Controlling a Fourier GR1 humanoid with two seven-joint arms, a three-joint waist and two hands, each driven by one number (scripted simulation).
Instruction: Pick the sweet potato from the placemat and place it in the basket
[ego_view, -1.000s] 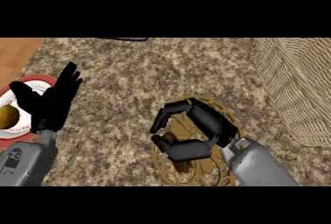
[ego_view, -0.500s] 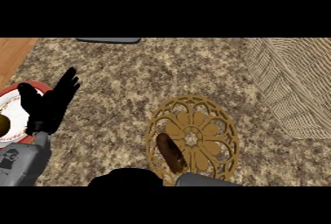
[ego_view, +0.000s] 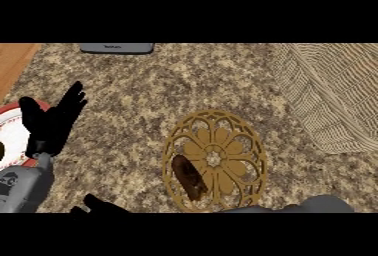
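since the dark brown sweet potato (ego_view: 189, 177) lies untouched on the gold openwork placemat (ego_view: 214, 160), the right hand (ego_view: 100, 206), fingers unclear, should close along its length.

A speckled brown granite counter (ego_view: 148, 90) fills the view, with a strip of orange wood along its far left edge. A round gold placemat (ego_view: 221, 145) with a cut-out flower pattern lies near the front, right of the middle. A pale woven basket (ego_view: 332, 95) stands at the right edge, well apart from the placemat. A red-rimmed white plate (ego_view: 11, 135) sits at the left edge. A flat grey device (ego_view: 117, 47) lies at the back edge.
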